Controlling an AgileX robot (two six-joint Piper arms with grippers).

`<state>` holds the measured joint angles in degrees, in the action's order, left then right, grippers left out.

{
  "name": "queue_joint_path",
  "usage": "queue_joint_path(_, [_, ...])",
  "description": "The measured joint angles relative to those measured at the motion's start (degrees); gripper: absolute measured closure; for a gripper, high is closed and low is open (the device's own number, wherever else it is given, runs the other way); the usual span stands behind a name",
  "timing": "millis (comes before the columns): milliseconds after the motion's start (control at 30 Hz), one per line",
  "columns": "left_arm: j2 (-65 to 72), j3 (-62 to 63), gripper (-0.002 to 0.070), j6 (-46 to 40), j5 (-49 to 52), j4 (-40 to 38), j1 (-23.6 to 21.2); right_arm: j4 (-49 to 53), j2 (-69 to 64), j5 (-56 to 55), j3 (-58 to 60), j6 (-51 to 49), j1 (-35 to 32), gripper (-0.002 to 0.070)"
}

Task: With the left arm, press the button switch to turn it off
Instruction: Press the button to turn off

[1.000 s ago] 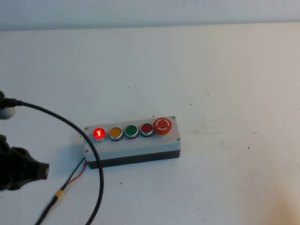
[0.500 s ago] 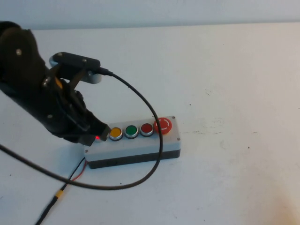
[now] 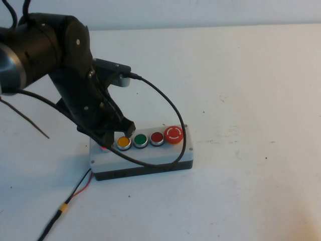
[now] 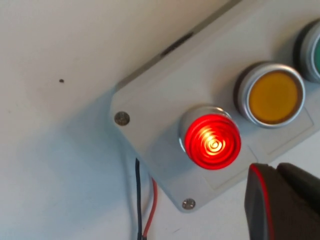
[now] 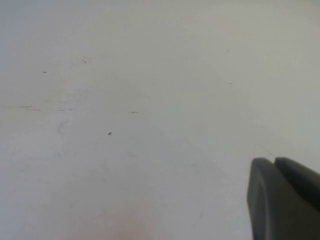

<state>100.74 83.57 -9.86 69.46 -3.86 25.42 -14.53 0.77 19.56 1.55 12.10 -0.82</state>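
A: The bulky black left arm (image 3: 55, 75) hangs over the near-left end of the grey five-button box (image 3: 150, 155). Left gripper (image 4: 282, 205) clenched, tips together, just beside the round glowing red button switch (image 4: 212, 141), not on it.

B: The risk?

A: I'd judge that it presses off-centre: it could slide off the silver ring or clip the orange button (image 4: 275, 96).

B: Containers?

A: None in view. Right gripper (image 5: 285, 202) clenched too, over bare white table (image 5: 125, 125).
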Motion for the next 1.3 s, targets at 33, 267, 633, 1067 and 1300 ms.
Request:
queue_joint_path(33, [0.37, 0.01, 0.0677, 0.09, 0.00, 0.37, 0.00, 0.00, 0.00, 0.00, 0.00, 0.00, 0.00, 0.0692])
queue_joint_path(267, [1.32, 0.37, 0.0677, 0.45, -0.15, 0.63, -1.07, 0.00, 0.00, 0.00, 0.00, 0.00, 0.00, 0.0692])
queue_joint_path(633, [3.23, 0.62, 0.0677, 1.07, -1.30, 0.63, -1.81, 0.00, 0.00, 0.00, 0.00, 0.00, 0.00, 0.0692])
queue_joint_path(1067, [3.98, 1.34, 0.0677, 1.30, -2.27, 0.97, -2.99, 0.00, 0.00, 0.00, 0.00, 0.00, 0.00, 0.0692])
queue_joint_path(1300, [5.22, 1.98, 0.0677, 1.38, -0.81, 0.97, -3.03, 0.00, 0.00, 0.00, 0.00, 0.00, 0.00, 0.0692])
